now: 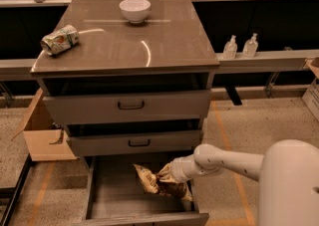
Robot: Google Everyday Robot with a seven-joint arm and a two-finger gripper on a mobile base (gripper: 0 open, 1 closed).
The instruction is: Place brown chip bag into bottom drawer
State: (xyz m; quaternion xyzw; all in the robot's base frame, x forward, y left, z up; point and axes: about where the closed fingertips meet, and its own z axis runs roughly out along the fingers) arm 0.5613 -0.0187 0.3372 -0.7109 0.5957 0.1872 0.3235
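The brown chip bag [149,179], dark brown with a pale yellow panel, is down inside the open bottom drawer [107,192], at its right side and touching or just above the grey floor. My gripper [167,176] reaches in from the right at the end of the white arm [224,160] and is at the bag's middle, which it partly hides.
A white bowl [135,9] and a dented green-and-white can [60,39] sit on the cabinet top. Two closed drawer fronts with black handles [131,105] overhang the open drawer. A cardboard box [42,133] stands on the floor at the left. Two bottles [239,47] stand on a ledge at the right.
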